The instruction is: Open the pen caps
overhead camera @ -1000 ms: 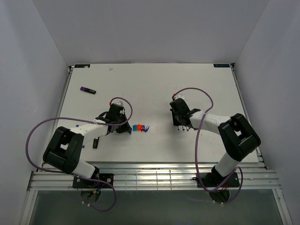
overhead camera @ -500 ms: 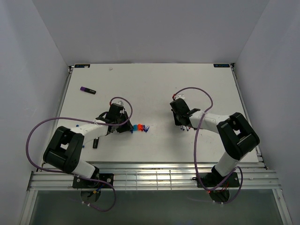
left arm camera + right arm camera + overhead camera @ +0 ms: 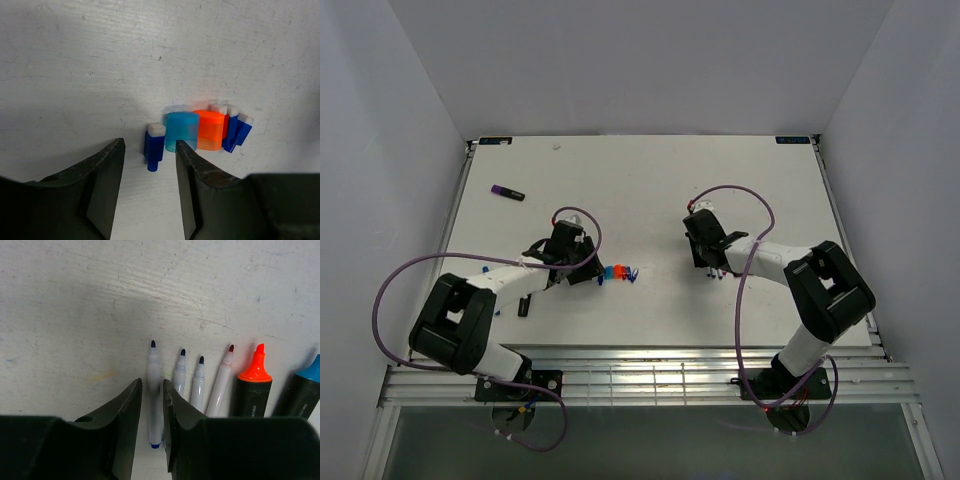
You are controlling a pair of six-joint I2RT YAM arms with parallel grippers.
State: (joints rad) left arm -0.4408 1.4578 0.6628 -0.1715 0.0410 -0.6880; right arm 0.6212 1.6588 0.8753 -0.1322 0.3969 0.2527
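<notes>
Six pen caps [image 3: 200, 131] sit bunched on the worktop [image 3: 75, 60], a slim blue cap [image 3: 154, 146] nearest the left fingers [image 3: 100, 185], which are spread and empty. The right fingers [image 3: 125, 425], narrowly parted, straddle a white pen [image 3: 154, 385] without pinching. Both should rise straight, disturbing nothing.

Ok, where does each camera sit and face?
Top external: above and behind the bases, looking down on the white table; both whole arms show, left end effector and right end effector.
Left wrist: on the left arm, facing down past its dark fingers at a slim blue plastic cap.
Right wrist: likewise, facing down past its fingers at a thin white pen.
Shared: top and left wrist both show the caps.
</notes>
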